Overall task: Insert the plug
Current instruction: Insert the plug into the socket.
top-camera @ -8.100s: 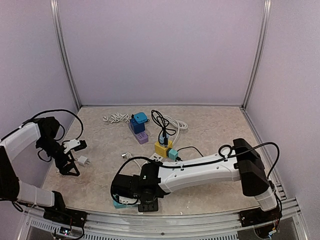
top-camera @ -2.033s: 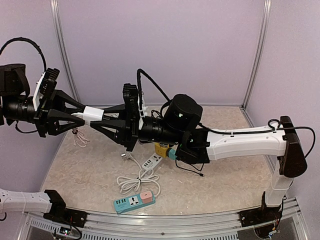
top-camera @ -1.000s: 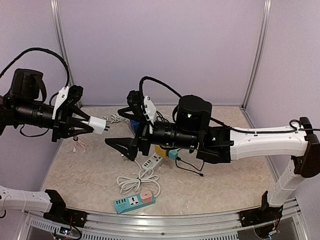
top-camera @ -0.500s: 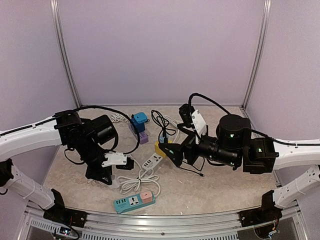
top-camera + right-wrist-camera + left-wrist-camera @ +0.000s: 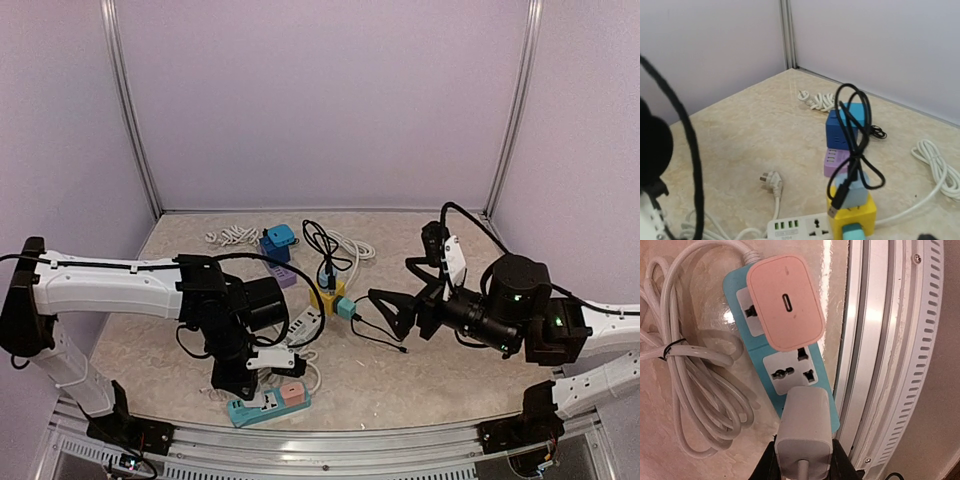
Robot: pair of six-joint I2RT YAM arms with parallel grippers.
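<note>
My left gripper (image 5: pixel 805 460) is shut on a white plug (image 5: pixel 805 427), its black fingers pressed against both of the plug's sides. The plug hangs over the near end of a teal power strip (image 5: pixel 735 286), just short of an unoccupied socket (image 5: pixel 789 372). A pink adapter (image 5: pixel 786 302) sits in the socket beyond it. In the top view the left gripper (image 5: pixel 236 388) points down at the strip (image 5: pixel 250 407) by the table's front edge. The right gripper (image 5: pixel 388 312) hovers open in the air to the right, holding nothing.
A coiled white cable (image 5: pixel 695 390) lies beside the strip and the metal front rail (image 5: pixel 880 365) runs along its other side. Mid-table are a white USB strip (image 5: pixel 810 227), a yellow cube (image 5: pixel 860 215) with a black cable, a blue cube (image 5: pixel 842 125) and a loose white plug (image 5: pixel 771 179).
The left arm has swung from high on the left down to the teal strip, still carrying the white plug. The right arm has pulled back to the right, still open.
</note>
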